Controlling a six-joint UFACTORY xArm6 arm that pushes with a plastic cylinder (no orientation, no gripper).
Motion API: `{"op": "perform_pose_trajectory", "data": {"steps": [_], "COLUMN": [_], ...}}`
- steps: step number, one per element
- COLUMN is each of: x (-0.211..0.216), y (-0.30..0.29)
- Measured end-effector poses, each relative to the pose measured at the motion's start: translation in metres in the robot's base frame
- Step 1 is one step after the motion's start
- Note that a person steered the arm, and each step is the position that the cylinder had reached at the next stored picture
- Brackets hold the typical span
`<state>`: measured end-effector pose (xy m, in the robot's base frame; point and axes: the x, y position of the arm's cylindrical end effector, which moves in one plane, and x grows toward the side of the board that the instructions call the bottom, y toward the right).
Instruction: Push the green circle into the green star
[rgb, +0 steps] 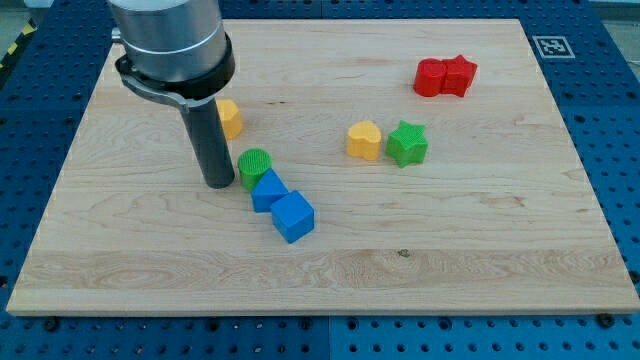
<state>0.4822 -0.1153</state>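
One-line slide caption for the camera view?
My tip sits just left of the green circle; the green star lies far right.

The green circle (254, 164) is a short ribbed cylinder standing flat on the board, left of the middle. The green star (407, 143) also lies flat, well apart from it toward the right edge, and slightly nearer the top edge.
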Motion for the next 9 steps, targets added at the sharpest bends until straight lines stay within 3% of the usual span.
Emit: {"op": "perform_pose_trajectory", "data": {"steps": [4,9], "x": [-0.029,-0.026], "y": [0.042,0.13]}}
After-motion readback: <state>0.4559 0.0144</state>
